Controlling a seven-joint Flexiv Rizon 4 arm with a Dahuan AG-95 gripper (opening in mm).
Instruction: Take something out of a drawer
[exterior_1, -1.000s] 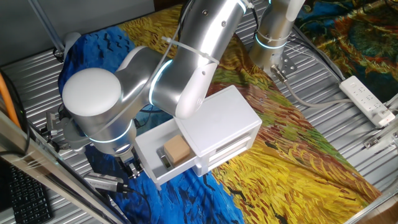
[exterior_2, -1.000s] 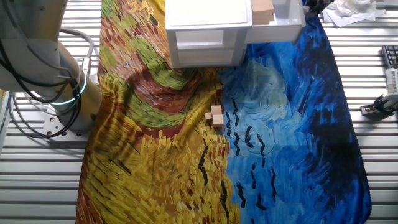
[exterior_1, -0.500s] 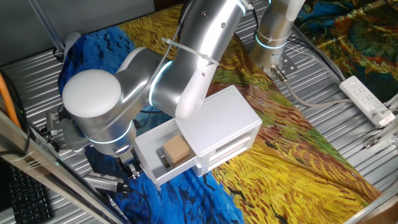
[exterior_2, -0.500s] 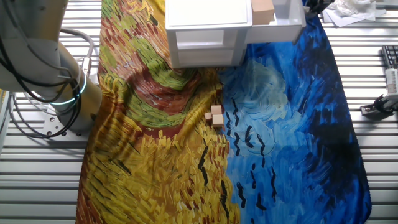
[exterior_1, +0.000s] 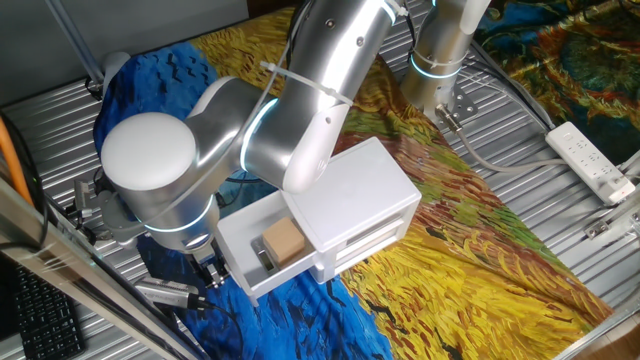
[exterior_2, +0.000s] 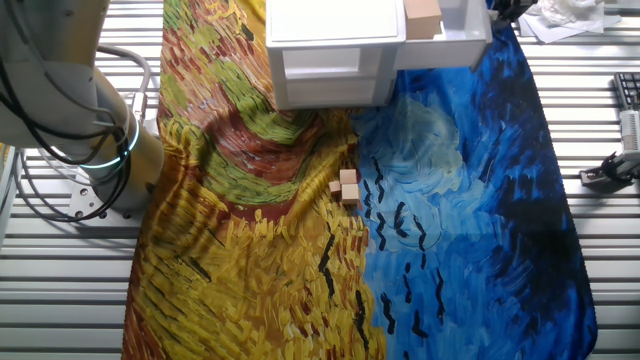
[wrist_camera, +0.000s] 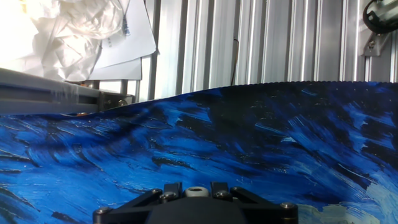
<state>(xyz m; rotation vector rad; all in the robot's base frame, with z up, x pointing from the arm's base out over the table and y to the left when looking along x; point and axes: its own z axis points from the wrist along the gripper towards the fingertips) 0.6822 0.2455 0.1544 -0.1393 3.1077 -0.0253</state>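
The drawer (exterior_1: 262, 262) is pulled open, the block (exterior_1: 284, 240) exposed inside; grasping is called for next (gripper state cannot be told).

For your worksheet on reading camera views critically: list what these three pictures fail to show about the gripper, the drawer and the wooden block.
- Gripper: fingers small below the arm in one fixed view and showing only their tips around the knob in the hand view; open or shut cannot be told.
- Drawer: cut off by the top edge in the other fixed view; its knob shows only in the hand view.
- Wooden block: its base is hidden by the drawer wall; the top edge crops it in the other fixed view.
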